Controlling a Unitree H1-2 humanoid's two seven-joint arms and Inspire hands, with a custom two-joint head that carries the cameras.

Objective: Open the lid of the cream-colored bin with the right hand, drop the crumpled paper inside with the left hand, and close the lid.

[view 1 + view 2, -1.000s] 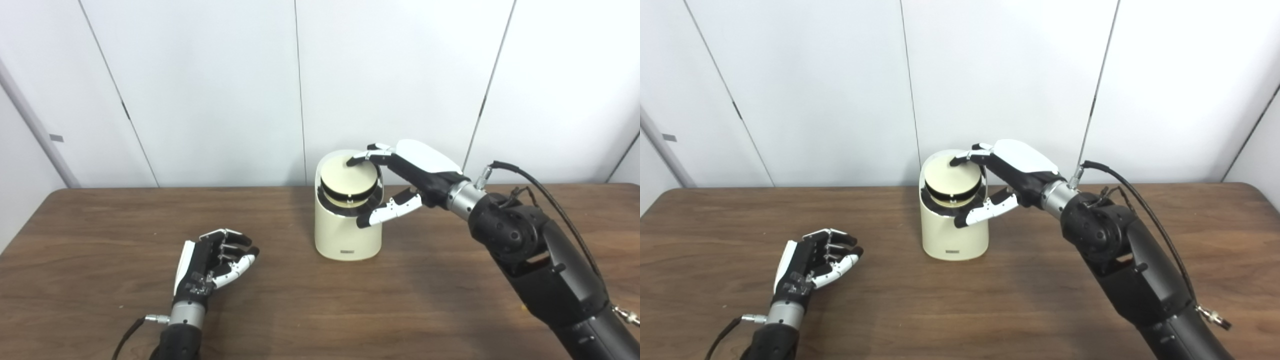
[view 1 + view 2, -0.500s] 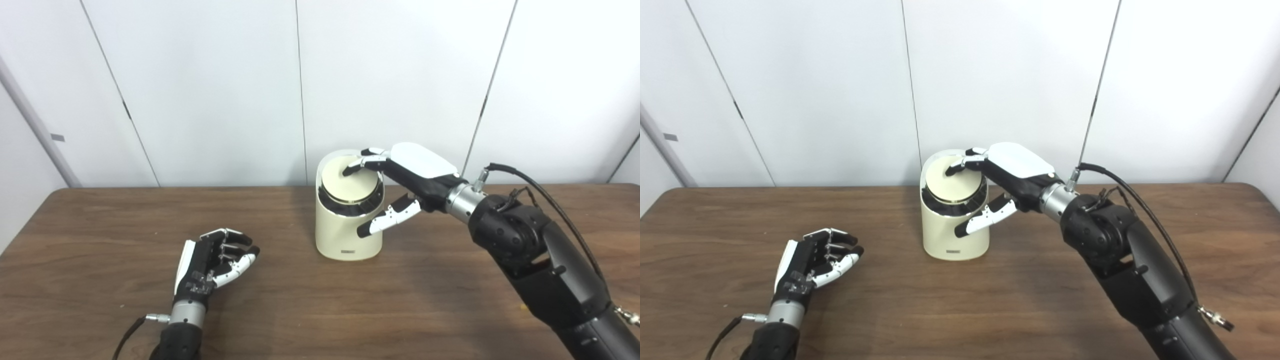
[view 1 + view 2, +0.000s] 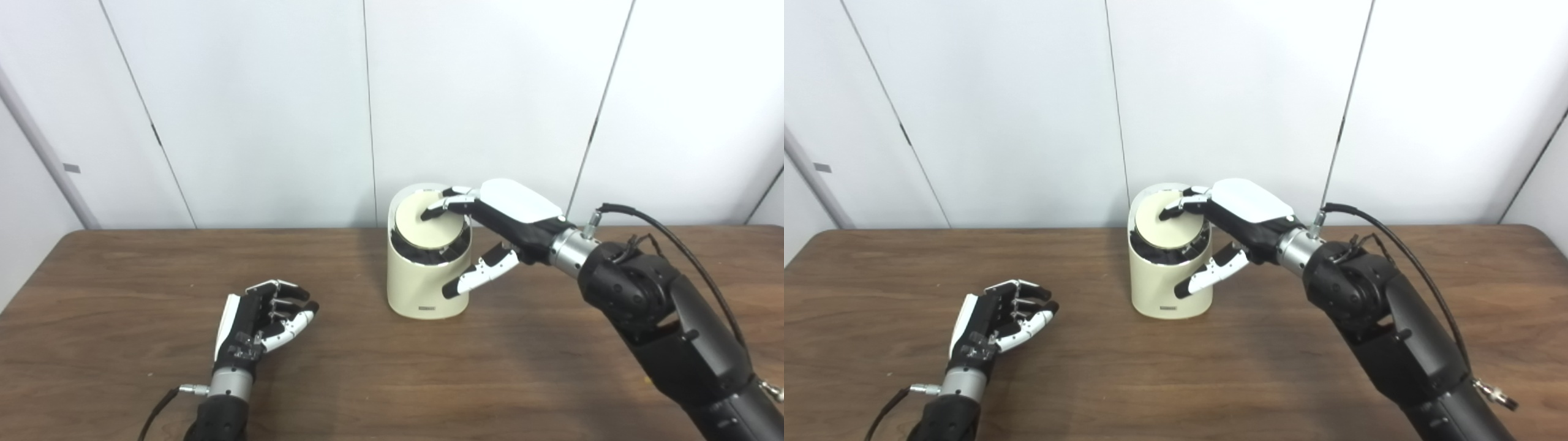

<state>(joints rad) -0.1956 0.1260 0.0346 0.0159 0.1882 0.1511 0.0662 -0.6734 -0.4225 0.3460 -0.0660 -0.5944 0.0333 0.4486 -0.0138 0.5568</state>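
Observation:
The cream-colored bin (image 3: 422, 285) stands at the middle of the brown table (image 3: 367, 380), near the wall. Its round lid (image 3: 429, 231) sits tilted in the bin's mouth, with a dark gap below its front edge. My right hand (image 3: 505, 214) reaches in from the right, open, and its fingertips (image 3: 430, 213) rest on top of the lid. Its thumb hangs apart in front of the bin's right side. My left hand (image 3: 257, 324) hovers above the table at the front left, fingers loosely curled, holding nothing. No crumpled paper is visible in either view.
White wall panels (image 3: 257, 110) rise right behind the table's far edge. A black cable (image 3: 674, 245) arcs over my right forearm. Bare wood shows between my left hand and the bin (image 3: 1164, 288).
My right hand has pressed downward on the lid, which has sunk lower into the bin's mouth, narrowing the dark gap. The left hand has not moved.

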